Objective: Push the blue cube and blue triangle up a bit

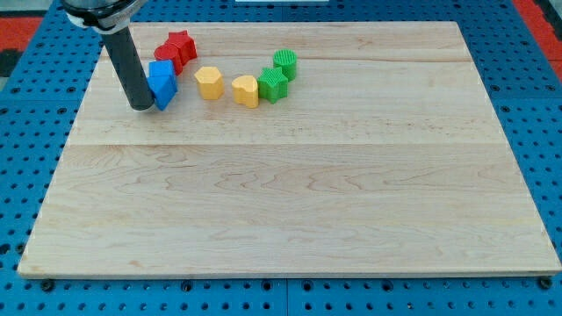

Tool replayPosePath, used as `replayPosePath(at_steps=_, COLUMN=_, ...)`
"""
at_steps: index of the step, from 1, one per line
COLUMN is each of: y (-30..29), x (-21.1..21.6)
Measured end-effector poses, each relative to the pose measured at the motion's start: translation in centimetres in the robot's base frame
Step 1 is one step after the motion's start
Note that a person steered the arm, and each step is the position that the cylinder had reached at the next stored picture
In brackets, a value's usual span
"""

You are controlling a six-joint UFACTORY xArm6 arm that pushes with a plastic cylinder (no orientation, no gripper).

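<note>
The blue cube (160, 71) and the blue triangle (165, 91) sit together at the board's upper left, the triangle just below the cube. My tip (141, 105) rests on the board at the lower left of the blue triangle, touching or nearly touching it. The dark rod rises from there toward the view's top left.
A red star (182, 44) and another red block (167, 55) lie just above the blue blocks. Two yellow blocks (209, 82) (246, 89) and two green blocks (273, 84) (285, 63) curve off to the right. The wooden board (290, 202) sits on a blue pegboard.
</note>
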State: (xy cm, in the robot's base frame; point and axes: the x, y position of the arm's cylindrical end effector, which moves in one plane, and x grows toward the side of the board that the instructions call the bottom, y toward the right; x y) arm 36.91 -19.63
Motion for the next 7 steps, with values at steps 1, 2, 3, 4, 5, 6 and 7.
replayPosePath(at_steps=1, y=0.0, x=-0.8)
replayPosePath(at_steps=2, y=-0.6, x=0.3)
replayPosePath(at_steps=3, y=-0.3, x=3.8)
replayPosePath(at_steps=4, y=1.7, x=3.9)
replayPosePath(at_steps=5, y=1.8, x=1.6)
replayPosePath(at_steps=6, y=1.5, x=-0.8)
replayPosePath(at_steps=7, y=0.6, x=-3.4)
